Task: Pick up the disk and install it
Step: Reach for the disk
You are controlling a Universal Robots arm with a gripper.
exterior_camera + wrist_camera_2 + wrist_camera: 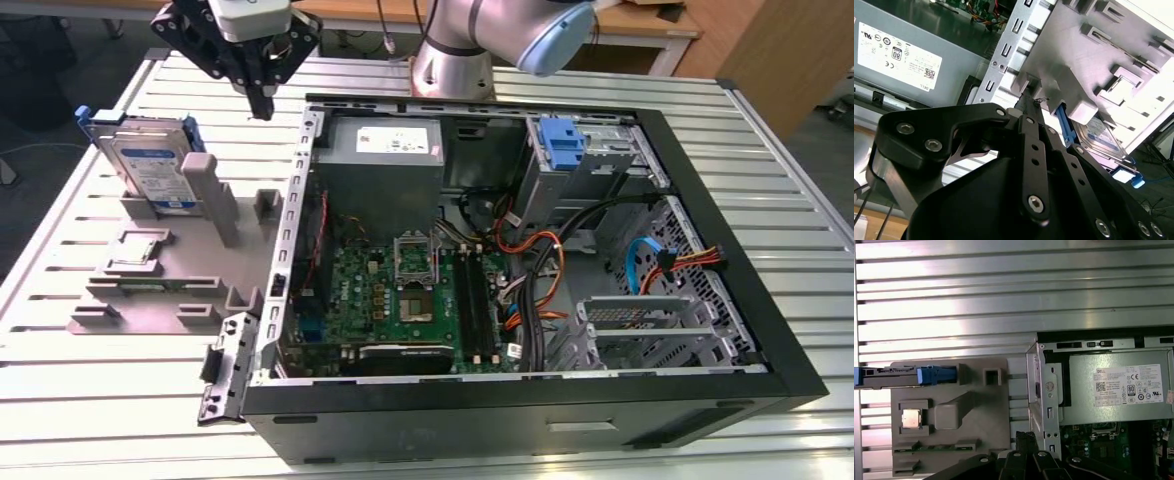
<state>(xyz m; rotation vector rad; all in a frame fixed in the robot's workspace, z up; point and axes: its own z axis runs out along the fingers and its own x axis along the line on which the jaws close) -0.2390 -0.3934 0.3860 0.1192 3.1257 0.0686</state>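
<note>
The disk [144,168] stands on edge in a slot of the grey fixture [147,292]. In the exterior view it is at about ten o'clock from the open computer case [299,210], label facing out and blue plastic at its two side edges. It looks rigid and fairly heavy for its size, and its smooth metal faces could slip. The safest hold is probably across the two flat faces near the free upper edge, not on the thin blue plastic, and it should not be knocked. A grey post [203,185] of the fixture stands just beside it at four o'clock, so the clear way out seems to be straight up. The gripper [263,103] hangs at about two o'clock from the disk, over the table [80,400] near the case's rear corner, with its fingers pressed together on nothing. The case wall is close at the gripper's three o'clock, and open slatted table lies toward nine o'clock.
</note>
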